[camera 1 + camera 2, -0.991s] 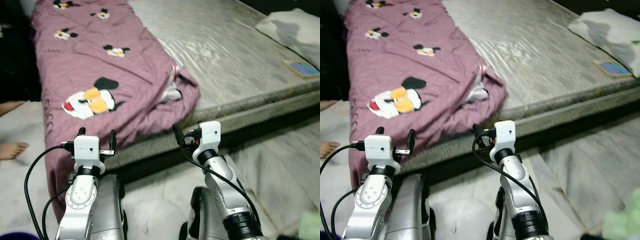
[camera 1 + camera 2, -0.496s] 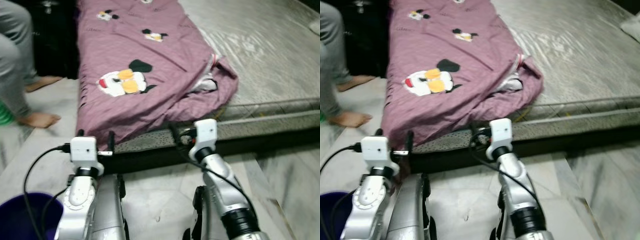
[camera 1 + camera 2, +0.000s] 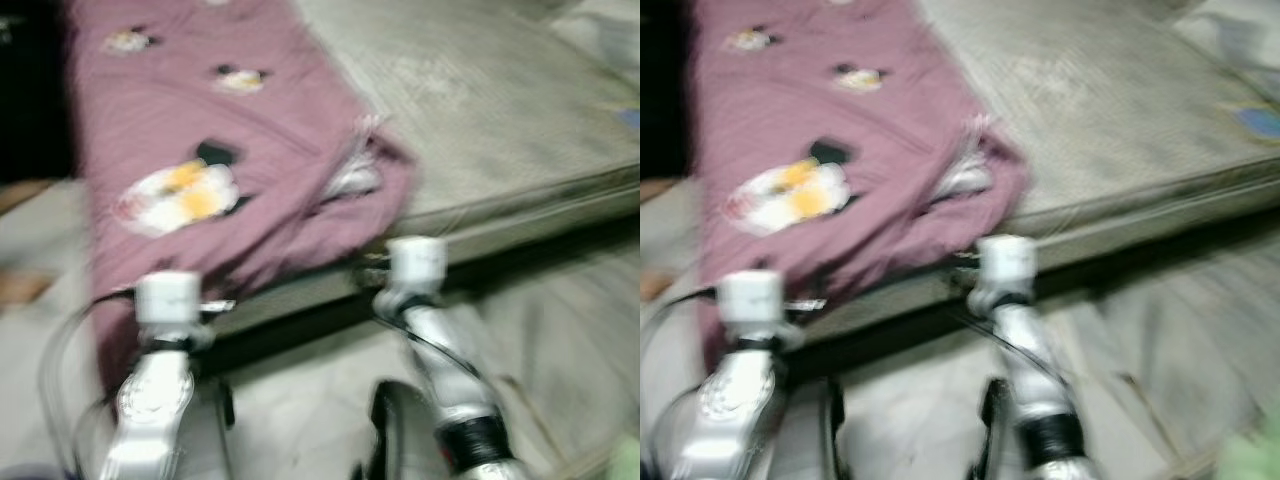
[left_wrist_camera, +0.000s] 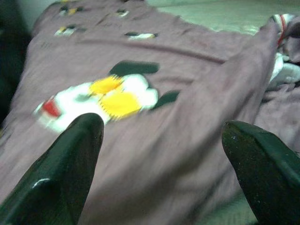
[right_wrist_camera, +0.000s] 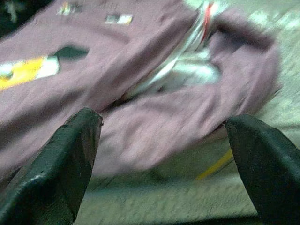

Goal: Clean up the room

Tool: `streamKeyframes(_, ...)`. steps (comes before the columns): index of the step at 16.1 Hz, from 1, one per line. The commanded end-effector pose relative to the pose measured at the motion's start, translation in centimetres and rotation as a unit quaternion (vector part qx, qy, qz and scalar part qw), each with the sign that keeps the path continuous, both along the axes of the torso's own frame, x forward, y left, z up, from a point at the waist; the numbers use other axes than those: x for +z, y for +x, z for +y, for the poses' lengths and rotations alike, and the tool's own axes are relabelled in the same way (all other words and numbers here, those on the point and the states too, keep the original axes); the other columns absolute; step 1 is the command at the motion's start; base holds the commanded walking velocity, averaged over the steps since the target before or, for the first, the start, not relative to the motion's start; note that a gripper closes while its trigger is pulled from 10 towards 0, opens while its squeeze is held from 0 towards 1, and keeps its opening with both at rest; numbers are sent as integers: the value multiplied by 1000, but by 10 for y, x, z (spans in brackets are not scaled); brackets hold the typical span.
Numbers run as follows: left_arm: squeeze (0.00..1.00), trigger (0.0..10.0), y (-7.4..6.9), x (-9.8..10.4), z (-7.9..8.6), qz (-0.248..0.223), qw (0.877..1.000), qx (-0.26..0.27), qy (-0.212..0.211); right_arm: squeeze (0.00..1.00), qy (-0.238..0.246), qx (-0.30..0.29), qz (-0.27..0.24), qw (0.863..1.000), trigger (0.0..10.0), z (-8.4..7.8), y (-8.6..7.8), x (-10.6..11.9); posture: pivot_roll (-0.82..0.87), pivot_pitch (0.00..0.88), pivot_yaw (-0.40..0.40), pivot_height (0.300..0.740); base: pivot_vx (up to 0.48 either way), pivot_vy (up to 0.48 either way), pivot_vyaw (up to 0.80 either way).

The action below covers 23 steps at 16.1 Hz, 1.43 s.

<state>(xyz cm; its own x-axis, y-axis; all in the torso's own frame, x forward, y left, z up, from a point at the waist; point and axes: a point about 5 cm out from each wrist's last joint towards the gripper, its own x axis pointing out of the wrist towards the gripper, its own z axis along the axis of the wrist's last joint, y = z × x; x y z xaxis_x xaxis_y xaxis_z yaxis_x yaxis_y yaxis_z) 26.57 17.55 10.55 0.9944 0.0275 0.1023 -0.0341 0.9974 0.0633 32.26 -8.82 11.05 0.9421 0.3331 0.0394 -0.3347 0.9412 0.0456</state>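
A mauve blanket [image 3: 250,150] with cartoon mouse prints lies crumpled along the left side of a grey mattress [image 3: 480,110], and its edge hangs down toward the floor. The head views are blurred. My left gripper [image 4: 164,173] is open, held in front of the blanket's hanging edge with the yellow and white print beyond its fingers [image 4: 70,159]. Just short of the blanket's rumpled corner [image 5: 187,79] at the mattress edge, my right gripper [image 5: 164,168] is open too. Neither holds anything.
A pale pillow [image 3: 610,25] and a small colourful book [image 3: 628,115] lie at the mattress's far right. Marble floor [image 3: 560,320] runs in front of the bed. Something green [image 3: 630,460] sits at the lower right corner.
The camera has swung back to the right and the picture is blurred. The person's legs and the purple bucket have almost gone out of view. Both grippers stay open.
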Motion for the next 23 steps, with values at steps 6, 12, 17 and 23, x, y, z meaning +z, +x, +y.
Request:
streamKeyframes(6,0,10000,1,-2,-10,7,1000,7,-10,0,-15,-34,19,999,10000,-22,-2,-12,73,161,-43,510,187,0,0)
streamKeyframes(12,0,10000,2,-1,-8,8,1000,14,-8,0,-31,-28,11,999,10000,-20,-2,-12,74,162,-41,510,0,0,491)
streamKeyframes(17,0,10000,4,-2,-2,10,999,39,-11,0,-29,-32,13,999,10000,-22,-2,-12,69,163,-41,510,0,0,685)
streamKeyframes(23,0,10000,47,8,8,24,999,31,-26,0,-35,-50,12,998,10000,-33,-3,-9,33,170,-47,510,0,0,0)
